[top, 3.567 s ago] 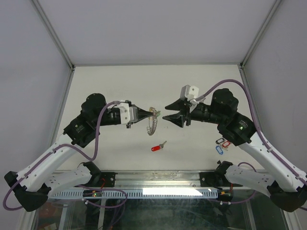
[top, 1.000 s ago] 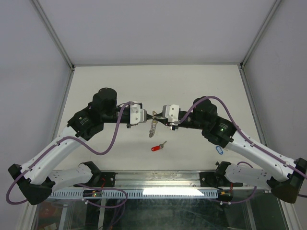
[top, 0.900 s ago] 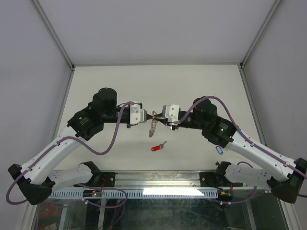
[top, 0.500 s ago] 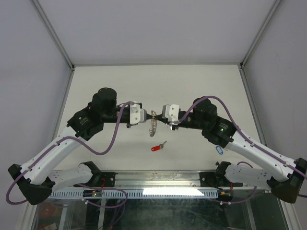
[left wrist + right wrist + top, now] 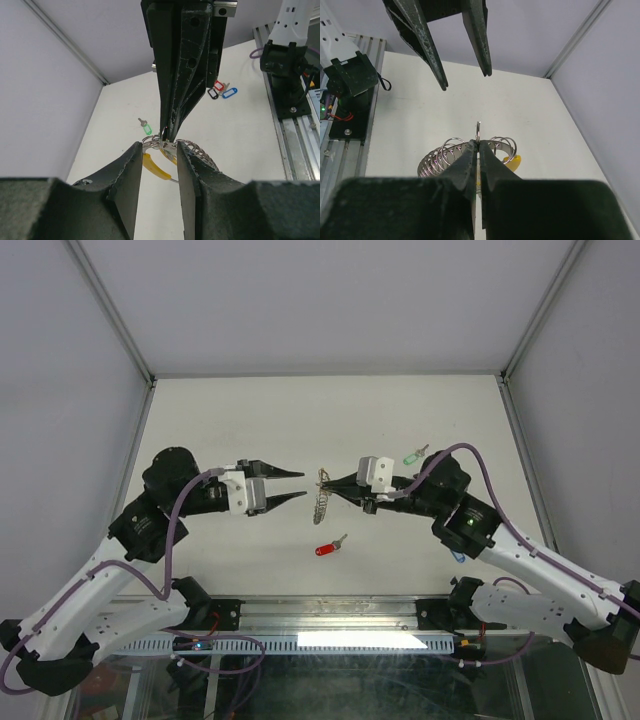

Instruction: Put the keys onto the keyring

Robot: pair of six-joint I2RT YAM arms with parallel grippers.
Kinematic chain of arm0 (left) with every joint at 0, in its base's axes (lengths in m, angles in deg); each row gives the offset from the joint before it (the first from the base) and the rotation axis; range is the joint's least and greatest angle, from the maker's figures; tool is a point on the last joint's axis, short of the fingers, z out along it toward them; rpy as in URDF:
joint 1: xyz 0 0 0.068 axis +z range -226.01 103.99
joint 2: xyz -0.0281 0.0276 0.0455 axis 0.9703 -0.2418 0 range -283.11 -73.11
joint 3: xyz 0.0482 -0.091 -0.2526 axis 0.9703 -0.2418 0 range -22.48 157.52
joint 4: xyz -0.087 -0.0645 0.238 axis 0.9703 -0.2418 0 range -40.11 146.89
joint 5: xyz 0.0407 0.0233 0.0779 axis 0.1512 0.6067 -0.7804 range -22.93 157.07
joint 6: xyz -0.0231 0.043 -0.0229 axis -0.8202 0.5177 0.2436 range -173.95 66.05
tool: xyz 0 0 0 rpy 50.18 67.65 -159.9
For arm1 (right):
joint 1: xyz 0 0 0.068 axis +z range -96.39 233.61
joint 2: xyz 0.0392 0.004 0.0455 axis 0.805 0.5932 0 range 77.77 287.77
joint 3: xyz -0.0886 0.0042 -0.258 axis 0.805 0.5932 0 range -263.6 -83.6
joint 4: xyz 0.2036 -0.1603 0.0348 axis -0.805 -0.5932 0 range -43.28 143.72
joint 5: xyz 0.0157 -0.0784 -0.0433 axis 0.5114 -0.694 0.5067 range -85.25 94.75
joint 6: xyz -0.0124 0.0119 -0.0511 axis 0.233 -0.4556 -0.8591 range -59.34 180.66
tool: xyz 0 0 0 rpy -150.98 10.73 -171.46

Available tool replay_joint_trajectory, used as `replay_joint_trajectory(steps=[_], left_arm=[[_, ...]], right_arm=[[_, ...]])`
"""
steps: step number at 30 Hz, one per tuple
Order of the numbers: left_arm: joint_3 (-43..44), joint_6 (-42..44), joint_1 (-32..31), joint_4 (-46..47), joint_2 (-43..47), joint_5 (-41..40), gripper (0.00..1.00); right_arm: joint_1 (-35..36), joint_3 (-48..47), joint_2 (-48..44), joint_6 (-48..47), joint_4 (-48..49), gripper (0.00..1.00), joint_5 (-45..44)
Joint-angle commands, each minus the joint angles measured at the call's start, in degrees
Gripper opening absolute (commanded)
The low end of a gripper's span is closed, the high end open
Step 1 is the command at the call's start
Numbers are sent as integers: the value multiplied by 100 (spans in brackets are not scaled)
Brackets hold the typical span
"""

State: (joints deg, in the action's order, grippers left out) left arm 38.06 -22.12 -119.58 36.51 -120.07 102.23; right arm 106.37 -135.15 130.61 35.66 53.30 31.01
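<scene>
Over table [image 5: 230,410] centre, right gripper [image 5: 325,479] clamps keyring [image 5: 319,502] aloft; left gripper [image 5: 301,485] open, empty, just beside it. Step, likely: fetch next key. Nearest is red key [image 5: 329,547], flat on table near keyring; left gripper needs to descend and pinch it.

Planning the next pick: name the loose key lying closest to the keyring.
The red-tagged key, just nearside of the keyring; the green-tagged key lies much farther off to the right.

Coiled keyring [image 5: 445,150] in right end effector [image 5: 478,144]
</scene>
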Motion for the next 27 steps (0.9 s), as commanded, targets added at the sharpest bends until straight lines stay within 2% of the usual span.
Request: replay_joint_trajectory(steps=[1, 5, 11, 14, 20, 27], left_arm=[[-325, -662, -57, 910, 189, -10, 32], [-567, -933, -54, 1331, 353, -62, 35], [-692, -1056, -59, 1747, 434, 412, 40], [-708, -1116, -55, 1844, 425, 616, 39], [-661, -1162, -52, 1903, 355, 866, 30], [-658, -1176, -54, 1986, 316, 1125, 35]], right_arm=[[33, 147, -225, 579, 1188, 0, 253], [32, 342, -330, 880, 1684, 0, 391], [33, 535, -360, 1135, 2274, 0, 557], [33, 624, -386, 1073, 2460, 0, 604], [35, 806, -458, 1006, 2982, 0, 780], [33, 738, -428, 821, 3065, 0, 1013]])
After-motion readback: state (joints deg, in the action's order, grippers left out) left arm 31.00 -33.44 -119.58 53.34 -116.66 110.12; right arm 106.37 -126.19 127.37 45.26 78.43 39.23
